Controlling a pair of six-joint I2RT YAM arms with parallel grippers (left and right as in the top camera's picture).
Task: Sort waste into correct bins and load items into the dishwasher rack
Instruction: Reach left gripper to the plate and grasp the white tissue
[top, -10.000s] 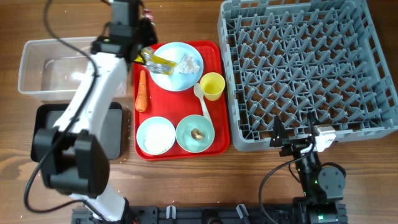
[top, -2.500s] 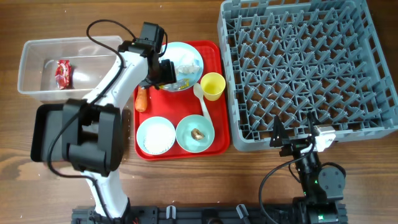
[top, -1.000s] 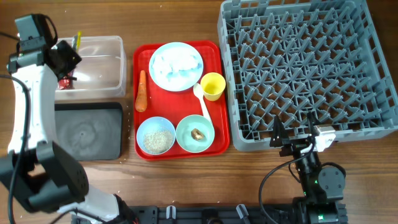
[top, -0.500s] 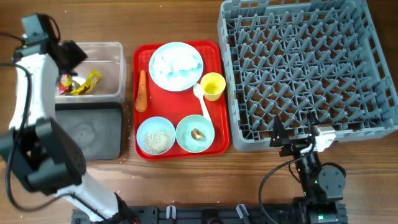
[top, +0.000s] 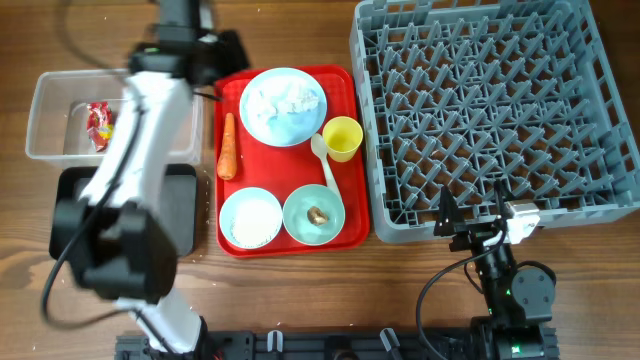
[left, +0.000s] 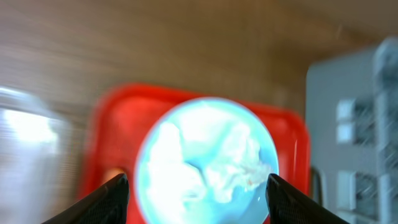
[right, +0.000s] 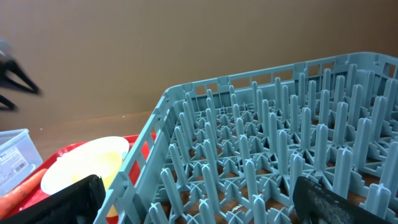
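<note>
My left fingers (top: 222, 47) hang spread wide and empty above the far left corner of the red tray (top: 357, 200), looking down on the pale-blue plate (top: 272, 128) and its crumpled white tissue (top: 288, 98). A red wrapper (top: 98, 122) lies in the clear tub (top: 55, 140). The carrot (top: 227, 147) lies on the tray beside the plate. My right fingers (top: 470, 222) sit open and empty at the near edge of the grey dishwasher rack (top: 500, 100).
</note>
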